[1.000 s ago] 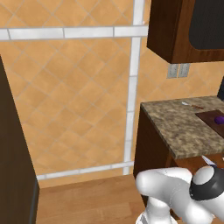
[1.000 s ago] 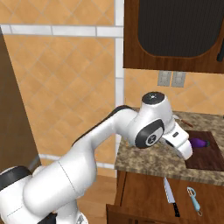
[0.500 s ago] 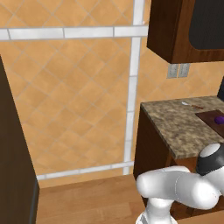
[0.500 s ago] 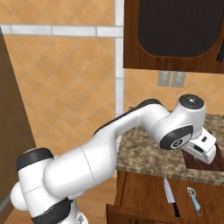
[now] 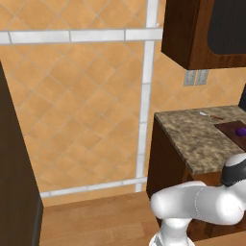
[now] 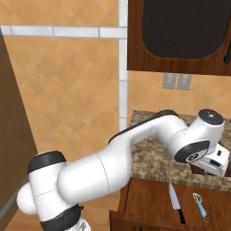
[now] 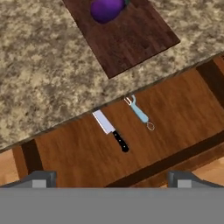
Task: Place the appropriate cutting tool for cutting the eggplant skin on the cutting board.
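White arm had swung farther right over the worktop (image 6: 149, 160); hand (image 7: 109, 179), fingers apart, hung above knife (image 7: 111, 131) and peeler (image 7: 139, 113).

Eggplant (image 7: 106, 8) glossy purple, top centre of hand view. Cutting board (image 7: 131, 39) dark reddish-brown wood grain. Bench (image 7: 39, 65) speckled brown-grey stone. Open drawer (image 7: 183, 109) warm mid-brown wood, darker brown rails. Knife (image 7: 110, 131): silver blade, black handle. Peeler (image 7: 140, 113): pale blue handle, silver head. Right base view: arm (image 6: 135, 149) white with black joints, wall tiles (image 6: 67, 85) orange diamond pattern with white-grey strips, upper cabinet (image 6: 180, 36) dark brown with black panel, outlets (image 6: 177, 81) grey.
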Motion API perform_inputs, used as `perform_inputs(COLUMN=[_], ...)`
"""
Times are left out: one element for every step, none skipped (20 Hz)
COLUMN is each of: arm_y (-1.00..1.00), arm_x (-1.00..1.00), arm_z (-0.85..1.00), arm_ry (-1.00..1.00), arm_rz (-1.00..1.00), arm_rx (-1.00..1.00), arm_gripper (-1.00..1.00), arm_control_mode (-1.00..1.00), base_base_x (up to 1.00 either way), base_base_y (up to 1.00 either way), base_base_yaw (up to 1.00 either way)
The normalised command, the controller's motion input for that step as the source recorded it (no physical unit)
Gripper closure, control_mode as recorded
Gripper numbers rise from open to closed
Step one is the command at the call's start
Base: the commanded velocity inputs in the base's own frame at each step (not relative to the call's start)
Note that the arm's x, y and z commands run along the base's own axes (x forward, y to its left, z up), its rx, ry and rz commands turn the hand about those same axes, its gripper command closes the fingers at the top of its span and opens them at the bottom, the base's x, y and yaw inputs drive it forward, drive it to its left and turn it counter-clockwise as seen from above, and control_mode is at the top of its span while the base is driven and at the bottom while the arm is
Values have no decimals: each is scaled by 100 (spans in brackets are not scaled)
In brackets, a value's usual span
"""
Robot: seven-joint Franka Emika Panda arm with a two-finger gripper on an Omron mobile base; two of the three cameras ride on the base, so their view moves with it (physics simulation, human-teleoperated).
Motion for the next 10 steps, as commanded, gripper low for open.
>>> perform_inputs(arm_y=[0, 0, 0, 0, 0, 0, 0, 0, 0, 0], arm_x=[-21, -21, -19, -13, -12, -16, -16, -12, -7, 0], arm_z=[-71, -68, -65, -64, -62, -61, -59, -54, -38, -6], arm_ry=[15, 14, 13, 13, 13, 10, 7, 2, 0, -1], arm_rz=[22, 21, 20, 20, 20, 19, 19, 20, 17, 13], arm_rx=[-2, -2, -2, -3, -3, -3, -3, -4, -5, -3], arm_gripper=[-100, -100, -100, -100, -100, -100, -100, -100, -100, -100], arm_control_mode=[-100, -100, -100, -100, -100, -100, -100, -100, -100, -100], base_base_x=[0, 0, 0, 0, 0, 0, 0, 0, 0, 0], base_base_y=[0, 0, 0, 0, 0, 0, 0, 0, 0, 0], base_base_yaw=[0, 0, 0, 0, 0, 0, 0, 0, 0, 0])
